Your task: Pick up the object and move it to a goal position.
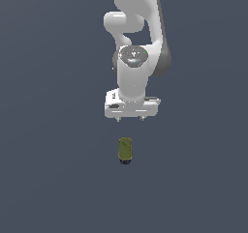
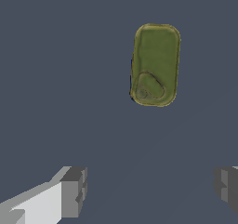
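Observation:
The object (image 1: 125,150) is a small olive-green upright oblong with a rounded top and a dark base, standing on the flat dark grey floor. In the wrist view the object (image 2: 155,65) appears from above as a rounded green rectangle. My white gripper (image 1: 130,118) hangs above and behind it in the exterior view, apart from it. Its two fingers (image 2: 74,190) are spread wide in the wrist view, with nothing between them, so the gripper (image 2: 151,188) is open.
The white arm (image 1: 138,38) rises behind the gripper toward the top of the exterior view. Only the plain dark grey floor (image 1: 48,179) surrounds the object.

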{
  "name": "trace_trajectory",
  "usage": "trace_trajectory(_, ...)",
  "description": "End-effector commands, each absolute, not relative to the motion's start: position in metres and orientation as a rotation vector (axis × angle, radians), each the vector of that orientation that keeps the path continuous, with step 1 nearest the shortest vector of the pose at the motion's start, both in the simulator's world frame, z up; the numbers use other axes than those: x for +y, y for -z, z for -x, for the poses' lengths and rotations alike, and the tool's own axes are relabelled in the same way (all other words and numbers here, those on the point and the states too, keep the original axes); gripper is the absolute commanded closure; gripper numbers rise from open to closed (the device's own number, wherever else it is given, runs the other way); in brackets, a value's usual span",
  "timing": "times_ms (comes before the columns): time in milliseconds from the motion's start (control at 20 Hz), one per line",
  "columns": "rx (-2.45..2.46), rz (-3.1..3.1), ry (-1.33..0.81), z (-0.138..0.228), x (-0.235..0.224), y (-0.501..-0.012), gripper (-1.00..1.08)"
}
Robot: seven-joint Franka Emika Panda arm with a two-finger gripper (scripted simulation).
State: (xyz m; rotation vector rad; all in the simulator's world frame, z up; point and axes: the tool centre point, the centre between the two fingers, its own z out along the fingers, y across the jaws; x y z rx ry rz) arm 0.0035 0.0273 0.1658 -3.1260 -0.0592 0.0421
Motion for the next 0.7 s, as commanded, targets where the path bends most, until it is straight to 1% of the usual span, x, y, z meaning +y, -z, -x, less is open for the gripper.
trace_trajectory(0, -0.052, 3.127, -0.040, -0.011, 0.026, -0.162, -0.92)
trace_trajectory(650, 0.005, 3.136, -0.013, -0.072, 0.014, -0.129, -0.92)
